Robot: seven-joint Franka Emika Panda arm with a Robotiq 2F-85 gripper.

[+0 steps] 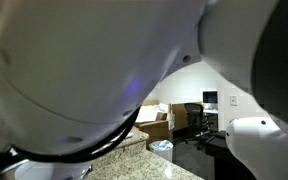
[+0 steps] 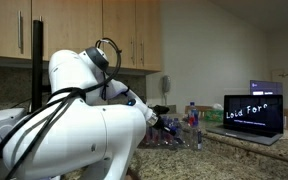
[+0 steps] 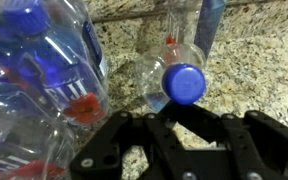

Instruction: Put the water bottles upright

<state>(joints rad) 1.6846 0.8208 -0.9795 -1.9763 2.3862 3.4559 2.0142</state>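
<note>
At the left of the wrist view, a cluster of water bottles (image 3: 34, 90) fills the frame, clear-walled with blue caps and red label marks, packed so closely that their individual postures cannot be told apart. Centre frame, one blue-capped bottle (image 3: 184, 83) lies on its side on the granite counter (image 3: 259, 75), cap toward the camera, at the tips of the gripper (image 3: 170, 122), whose jaws are closed on something, most likely this bottle at its cap or neck. Right of it, the counter is bare. Handling judgement: thin clear plastic of this kind is probably light, easily dented when squeezed and slick on its wall, and a lying bottle will tend to roll. The neck just below the cap, or the label band, looks the stiffest place to take hold. Obstructions: the left cluster flanks the lying one closely, so a wide approach risks knocking a neighbour over. In an exterior view, the arm (image 2: 84, 110) occupies the left, the bottle group (image 2: 191, 125) sits mid-counter, and an open laptop (image 2: 252, 115) stands just to its right, on a raised ledge where a toppled or rolling bottle could hardly reach it
</note>
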